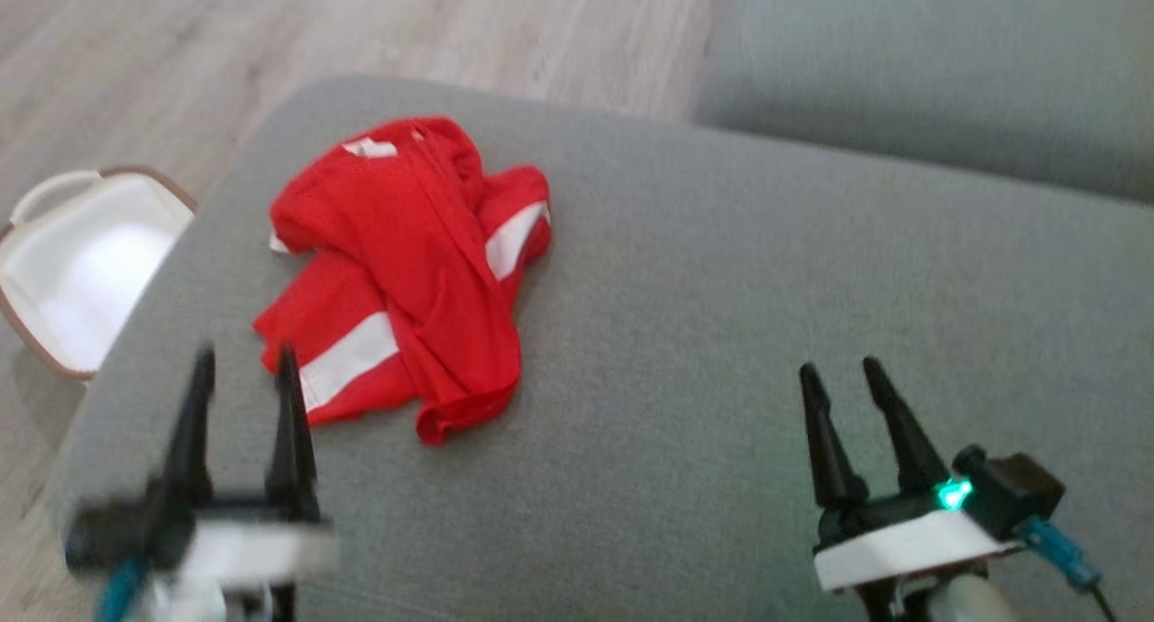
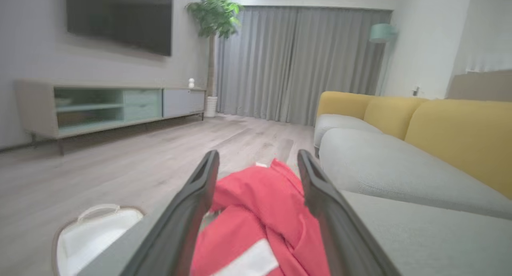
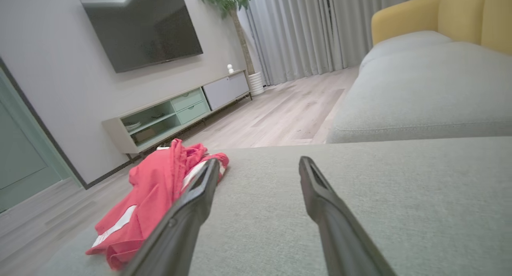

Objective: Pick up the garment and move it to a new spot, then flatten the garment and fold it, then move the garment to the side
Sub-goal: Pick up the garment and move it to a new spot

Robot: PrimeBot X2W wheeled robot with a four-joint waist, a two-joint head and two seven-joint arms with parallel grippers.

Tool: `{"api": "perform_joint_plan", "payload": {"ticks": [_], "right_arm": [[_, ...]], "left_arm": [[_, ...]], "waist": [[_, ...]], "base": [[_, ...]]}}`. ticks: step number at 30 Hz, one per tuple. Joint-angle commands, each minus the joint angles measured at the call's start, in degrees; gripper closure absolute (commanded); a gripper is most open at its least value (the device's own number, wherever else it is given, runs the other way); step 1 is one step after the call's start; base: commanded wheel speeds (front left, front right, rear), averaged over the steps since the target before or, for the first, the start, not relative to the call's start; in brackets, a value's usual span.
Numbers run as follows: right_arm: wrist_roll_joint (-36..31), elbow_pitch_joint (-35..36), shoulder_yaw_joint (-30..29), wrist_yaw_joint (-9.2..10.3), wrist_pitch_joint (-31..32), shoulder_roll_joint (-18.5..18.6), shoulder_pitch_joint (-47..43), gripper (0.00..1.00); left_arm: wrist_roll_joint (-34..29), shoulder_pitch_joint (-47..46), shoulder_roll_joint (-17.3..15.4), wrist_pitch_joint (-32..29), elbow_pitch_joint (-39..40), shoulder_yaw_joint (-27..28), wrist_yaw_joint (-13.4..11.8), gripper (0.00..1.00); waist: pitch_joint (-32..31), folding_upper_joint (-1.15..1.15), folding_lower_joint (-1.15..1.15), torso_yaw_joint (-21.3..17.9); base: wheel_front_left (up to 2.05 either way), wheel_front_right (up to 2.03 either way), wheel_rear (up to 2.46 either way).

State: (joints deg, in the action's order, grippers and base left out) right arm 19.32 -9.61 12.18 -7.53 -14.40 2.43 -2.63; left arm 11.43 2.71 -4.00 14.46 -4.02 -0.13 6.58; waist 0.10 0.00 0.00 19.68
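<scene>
Red garment (image 1: 406, 270) with white stripes, crumpled in a heap on the left part of the grey sofa cushion (image 1: 721, 333). Left hand (image 1: 245, 359) open, fingers spread, empty, just at the garment's near left edge; contact impossible to tell. Right hand (image 1: 840, 368) open and empty too, over bare cushion, well apart to the garment's right. White basket (image 1: 90, 261) on the wooden floor (image 1: 451, 27), left of the cushion.
</scene>
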Motion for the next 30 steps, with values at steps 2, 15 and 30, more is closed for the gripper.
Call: {"api": "perform_joint_plan", "payload": {"ticks": [2, 15, 30], "right_arm": [[-1.5, 2.5, 0.0, 0.04, -0.6, 0.4, 4.1, 0.0], [-7.4, 6.3, -4.2, 0.04, -0.6, 0.4, 9.5, 0.0], [-8.6, 8.6, -5.1, 0.04, -0.6, 0.4, 12.6, 0.0]], "left_arm": [[-1.3, -10.5, -4.5, 0.5, -1.7, 0.6, 0.6, 0.0], [8.6, -46.6, -25.0, -18.7, -24.1, -22.0, 0.9, 0.0], [23.8, -62.8, -28.1, -32.0, -45.1, -36.9, 0.9, 0.0]], "waist": [[5.3, 0.0, 0.0, -2.8], [17.9, 0.0, 0.0, -7.7], [25.3, 0.0, 0.0, -13.2]], "base": [[0.0, 0.0, 0.0], [0.0, 0.0, 0.0], [0.0, 0.0, 0.0]]}}
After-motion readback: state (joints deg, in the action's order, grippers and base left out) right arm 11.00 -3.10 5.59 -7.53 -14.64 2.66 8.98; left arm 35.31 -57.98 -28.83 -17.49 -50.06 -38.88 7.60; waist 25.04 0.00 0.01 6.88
